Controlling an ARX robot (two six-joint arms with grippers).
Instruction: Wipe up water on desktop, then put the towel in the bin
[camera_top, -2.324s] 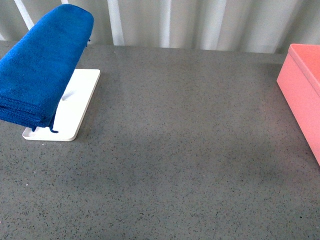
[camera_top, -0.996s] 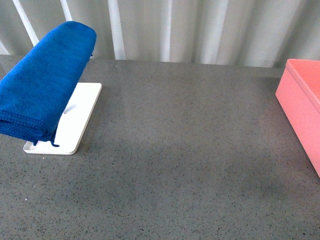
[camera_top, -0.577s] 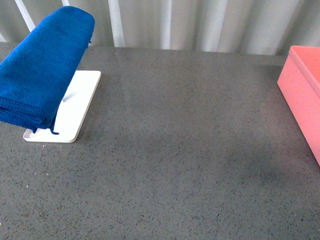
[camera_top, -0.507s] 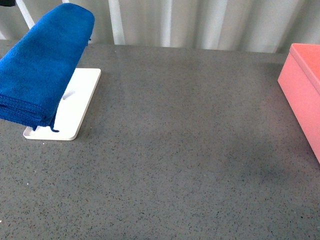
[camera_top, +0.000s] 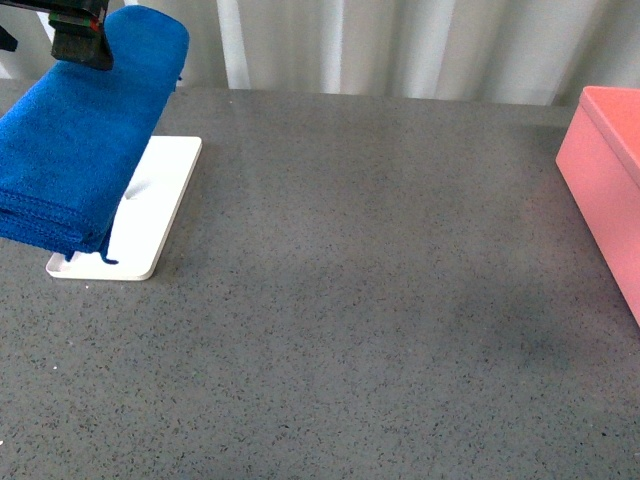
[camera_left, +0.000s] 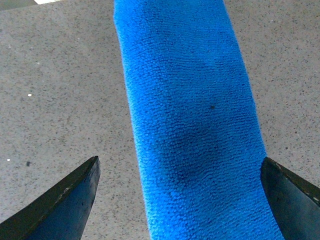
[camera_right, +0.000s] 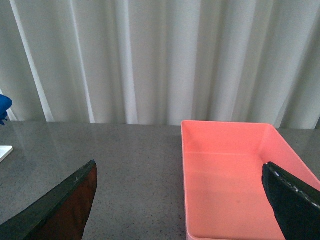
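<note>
Nearest me, the counter (camera_top: 340, 390) is showing dark grey and speckled. I am not making out any clear puddle. There is only a faint darker patch toward 4 o'clock, and I cannot tell whether it is water or shadow.

At 3 o'clock the bin (camera_top: 605, 190) is sitting salmon pink and straight-walled, well apart from the towel. The right wrist view is showing its top open and only bare pink floor inside. The right tool (camera_right: 178, 167) is hanging released, fingers spread and gripping nothing, facing across the counter toward the bin. It is not appearing in the front view.

At 10 o'clock the towel (camera_top: 85, 140) is lying folded thick, royal blue and fluffy, with stitched edges stacked at its near end. It is draping over a raised support I cannot see, above the white tray (camera_top: 160, 215).

Farthest, at 11 o'clock, the left tool (camera_left: 178, 162) is hovering over the towel's far end. It is released, with one finger out past each side of the towel's width and nothing gripped. I cannot tell whether it is touching the pile.

I am judging the step in hand to be the towel pick-up, with wiping not yet begun. The next move is calling for a descent until both fingers are straddling the fold. The tool then needs a firm close that catches every layer, and a lift that does not drag the tray.
</note>
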